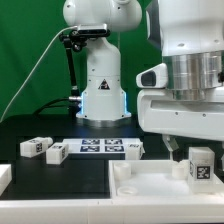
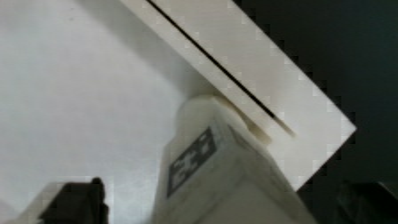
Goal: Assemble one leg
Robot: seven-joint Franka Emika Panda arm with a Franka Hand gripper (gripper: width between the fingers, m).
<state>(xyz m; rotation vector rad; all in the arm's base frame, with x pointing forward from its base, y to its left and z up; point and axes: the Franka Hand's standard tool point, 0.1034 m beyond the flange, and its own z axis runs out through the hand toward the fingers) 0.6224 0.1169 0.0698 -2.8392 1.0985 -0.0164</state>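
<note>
The small white plastic stubby leg (image 1: pixel 199 166) with a black-and-white tag stands upright at about four o'clock in the exterior view, directly below the arm's grey-and-white wrist. It sits over the near corner of the large white square tray-like piece (image 1: pixel 140 185), apparently so its end can meet a corner socket. The wrist view shows the leg (image 2: pixel 222 165) close against the tray's raised rim (image 2: pixel 249 70). Whether the fingers (image 2: pixel 75 200) are clamped on it, I cannot tell. Three spare white tagged blocks (image 1: pixel 56 152) and the marker board (image 1: pixel 100 147) lie on the black counter (image 1: pixel 40 175) between about five and eight o'clock.

I see a white leg (image 1: pixel 199 165) (image 2: pixel 222 170) with a black-and-white square tag. The tabletop (image 1: pixel 40 170) is black, the backdrop (image 1: pixel 25 50) green, and the tray (image 1: pixel 140 195) white.
</note>
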